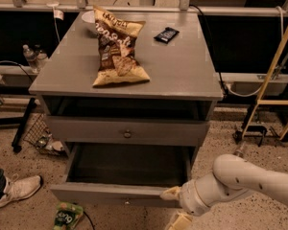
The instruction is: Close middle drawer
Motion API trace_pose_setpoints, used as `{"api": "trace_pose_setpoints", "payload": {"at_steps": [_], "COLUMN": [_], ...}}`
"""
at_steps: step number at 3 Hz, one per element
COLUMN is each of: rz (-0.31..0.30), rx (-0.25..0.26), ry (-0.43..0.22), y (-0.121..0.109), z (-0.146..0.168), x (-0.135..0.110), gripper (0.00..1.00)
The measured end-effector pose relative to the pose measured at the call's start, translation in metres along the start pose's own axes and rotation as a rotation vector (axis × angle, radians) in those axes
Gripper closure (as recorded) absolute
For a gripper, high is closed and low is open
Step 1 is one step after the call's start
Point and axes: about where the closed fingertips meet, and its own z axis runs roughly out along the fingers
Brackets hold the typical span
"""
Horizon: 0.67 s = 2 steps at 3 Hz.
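Note:
The middle drawer [110,193] is pulled out at the bottom of the grey cabinet. Its dark box interior [129,164] shows, and its shallow flat front has a tiny central knob [127,202]. My gripper [175,207] is at the right end of that front panel. It is open, with one cream fingertip [171,193] at the panel's top edge and the other [180,220] lower, in front of the panel. My white arm [249,181] reaches in from the right. Above the open drawer sits a taller shut drawer front with a bigger round knob [127,133].
On the cabinet top [182,71] lie a chip bag [116,49], a white bowl [90,17] behind it and a dark bar [166,34]. A green packet [67,217] and a person's shoe [17,189] are on the floor at the left. A wooden frame [273,75] stands at the right.

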Motion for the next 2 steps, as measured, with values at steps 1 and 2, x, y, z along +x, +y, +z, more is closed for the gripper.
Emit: {"api": "trace_pose_setpoints", "payload": {"at_steps": [1,2], "rz": [0.006,0.019], "rx": [0.003,0.046], "ry": [0.020,0.052], "y": [-0.014,-0.032], "z": [0.022,0.037], "x": [0.024,0.046], "gripper": [0.54,0.77]}}
